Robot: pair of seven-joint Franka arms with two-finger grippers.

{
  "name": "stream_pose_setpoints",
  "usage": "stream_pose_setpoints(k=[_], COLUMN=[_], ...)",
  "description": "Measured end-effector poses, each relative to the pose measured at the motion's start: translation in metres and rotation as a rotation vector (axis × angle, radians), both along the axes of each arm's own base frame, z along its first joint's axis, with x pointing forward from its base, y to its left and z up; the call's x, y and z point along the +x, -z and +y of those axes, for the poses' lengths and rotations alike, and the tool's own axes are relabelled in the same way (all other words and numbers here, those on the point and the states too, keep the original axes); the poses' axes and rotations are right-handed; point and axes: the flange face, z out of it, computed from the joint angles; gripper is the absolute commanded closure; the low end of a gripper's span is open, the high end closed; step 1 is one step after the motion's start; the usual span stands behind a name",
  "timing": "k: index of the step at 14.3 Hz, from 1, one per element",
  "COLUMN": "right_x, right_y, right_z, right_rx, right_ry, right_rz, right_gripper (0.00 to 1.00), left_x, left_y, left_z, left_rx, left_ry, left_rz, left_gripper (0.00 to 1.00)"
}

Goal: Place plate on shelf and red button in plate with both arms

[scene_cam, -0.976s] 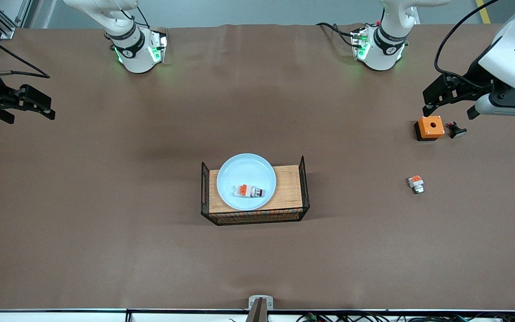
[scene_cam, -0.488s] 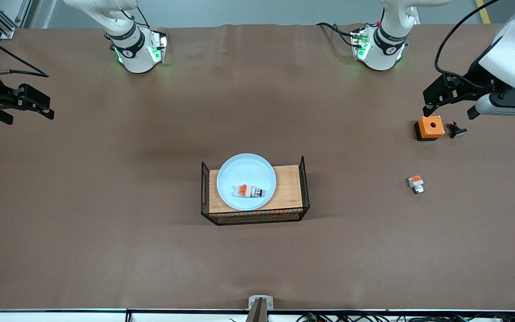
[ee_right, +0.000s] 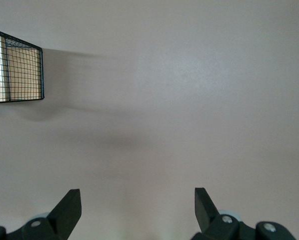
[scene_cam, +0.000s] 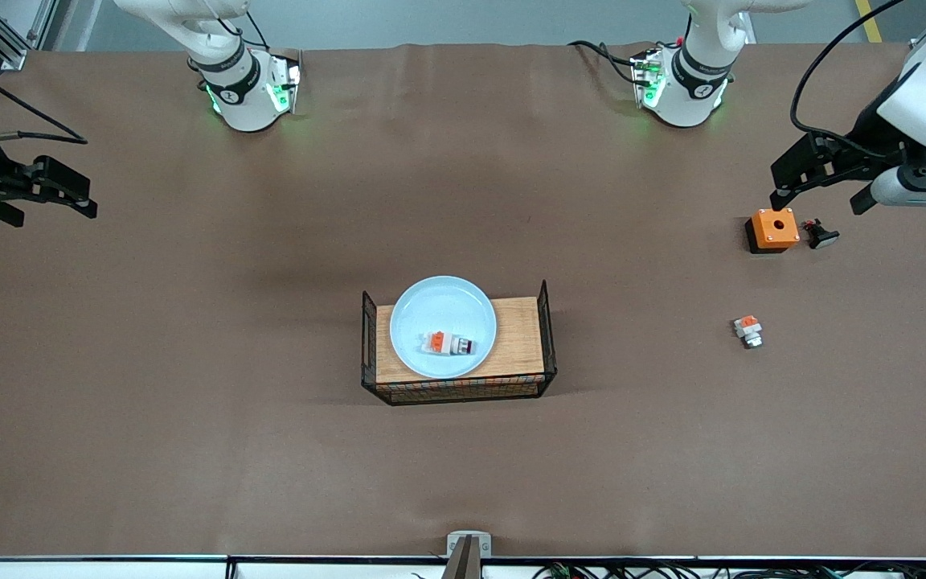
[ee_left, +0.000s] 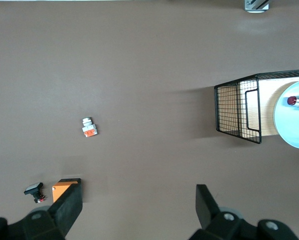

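Note:
The pale blue plate [scene_cam: 443, 310] rests on the wooden tray [scene_cam: 521, 338] in the middle of the table. On the plate lies the red button [scene_cam: 448, 343], a small white-and-orange block; its red cap [ee_left: 292, 100] shows in the left wrist view, beside the plate's rim [ee_left: 294, 127]. My left gripper [scene_cam: 817, 201] hangs open and empty over the table by the orange box, at the left arm's end; its own view shows the same left gripper [ee_left: 138, 200]. My right gripper [scene_cam: 92, 201] is open and empty over the right arm's end, and the right gripper [ee_right: 138, 200] sees bare table.
An orange box with a hole [scene_cam: 772, 229] and a small black part [scene_cam: 821, 235] lie at the left arm's end. A white-and-orange block with a silver end [scene_cam: 747, 330] lies nearer the camera than these. Black wire ends [scene_cam: 547, 322] close the tray's short sides.
Both grippers have barely moved. Plate, button and the loose parts have not moved.

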Motion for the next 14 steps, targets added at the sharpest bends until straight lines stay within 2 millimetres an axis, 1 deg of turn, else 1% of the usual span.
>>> stream_pose_setpoints(k=[3,6,9,10,14], right_x=[0.0,0.0,0.0,0.0,0.0], right_y=[0.0,0.0,0.0,0.0,0.0], right_z=[-0.001,-0.001,-0.001,-0.001,-0.001], right_rx=[0.0,0.0,0.0,0.0,0.0], right_ry=[0.001,0.0,0.0,0.0,0.0], right_rz=[0.0,0.0,0.0,0.0,0.0], right_gripper=[0.0,0.0,0.0,0.0,0.0], left_x=[0.005,0.018,0.023,0.023,0.023], left_y=[0.007,0.021,0.024,0.024,0.023], left_z=[0.01,0.031,0.053,0.056,0.054], left_rx=[0.002,0.002,0.001,0.001,0.001], left_ry=[-0.018,-0.056,-0.093,-0.098,-0.095], left_rz=[0.013,0.038,0.043,0.043,0.041], left_gripper=[0.0,0.0,0.0,0.0,0.0])
